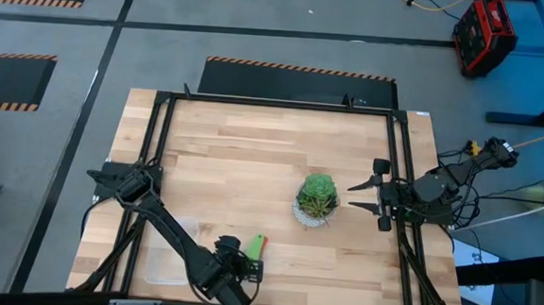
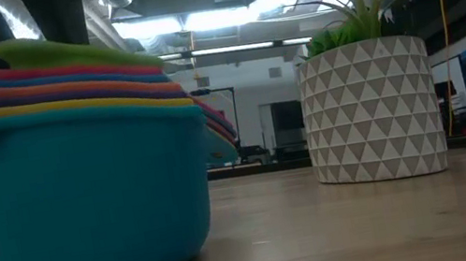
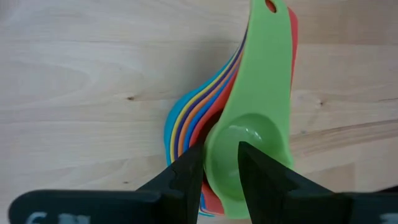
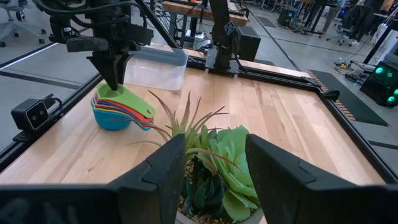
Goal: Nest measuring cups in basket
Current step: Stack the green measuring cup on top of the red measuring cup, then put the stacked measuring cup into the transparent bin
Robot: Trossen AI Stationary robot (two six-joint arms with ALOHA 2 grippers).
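The measuring cups (image 4: 118,112) stand nested in one stack on the wooden table near its front edge, the big blue one (image 2: 82,194) at the bottom. The green cup (image 3: 255,81) lies on top, a little tilted, its handle (image 1: 258,243) pointing to the far side and slightly right. My left gripper (image 3: 221,158) comes down on the stack (image 1: 237,264) and is part open at the green cup. The clear basket (image 4: 155,68) sits just left of the stack. My right gripper (image 1: 369,198) waits open near the right edge, facing the potted plant. My left gripper straddles the green cup's bowl wall (image 3: 217,146) on the side away from the handle. One finger (image 3: 264,168) stands inside the bowl and the other (image 3: 183,174) outside it, over the rims below. The fingers slant steeply down from above. The cup rests in the stack.
A green plant in a white patterned pot (image 1: 317,198) stands right of centre, between the stack and my right gripper. A black metal frame (image 1: 399,160) runs along the table's edges. Bare wood lies across the table's far half.
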